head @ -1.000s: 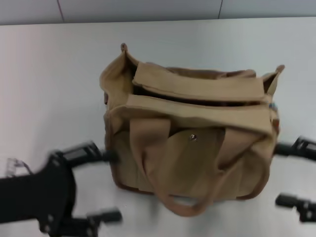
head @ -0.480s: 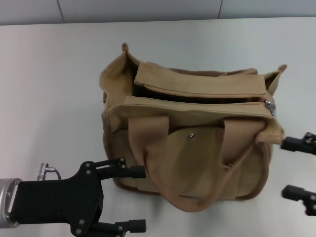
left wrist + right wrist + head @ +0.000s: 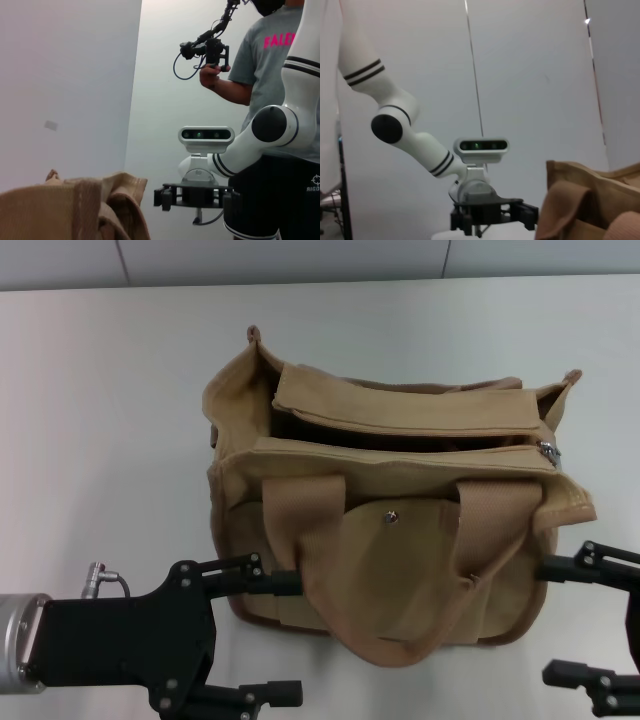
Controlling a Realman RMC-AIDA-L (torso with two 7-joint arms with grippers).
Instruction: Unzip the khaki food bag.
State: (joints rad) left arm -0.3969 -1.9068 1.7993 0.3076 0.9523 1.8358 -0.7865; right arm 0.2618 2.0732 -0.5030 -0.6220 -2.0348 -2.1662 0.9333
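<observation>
While the khaki food bag (image 3: 390,520) sits near the middle of the white table (image 3: 100,420), its top gapes: the two canvas lips along the opening stand apart with a dark slot between them, and the silver zipper pull (image 3: 547,450) lies at the bag's right end. One wide strap handle (image 3: 400,570) droops down the front face, looping over the front pocket, whose metal snap (image 3: 392,519) shows just under the flap. A brown edge runs round the base. The left gripper (image 3: 270,638) is low at the bag's front left corner, its two black fingers spread wide; the upper finger (image 3: 250,578) reaches to the bag's lower left side, though I cannot tell whether it touches the canvas, and the lower one (image 3: 262,695) lies over bare table in front of the bag. The right gripper (image 3: 575,622) is at the bag's front right corner, fingers likewise parted and holding nothing, the upper finger (image 3: 590,565) just beside the bag's right end. From the left wrist's view, a corner of the bag (image 3: 75,210) fills the foreground, with the right gripper (image 3: 195,196) beyond it, and behind that stands a person in a grey T-shirt (image 3: 270,60) holding a camera rig (image 3: 207,47).
</observation>
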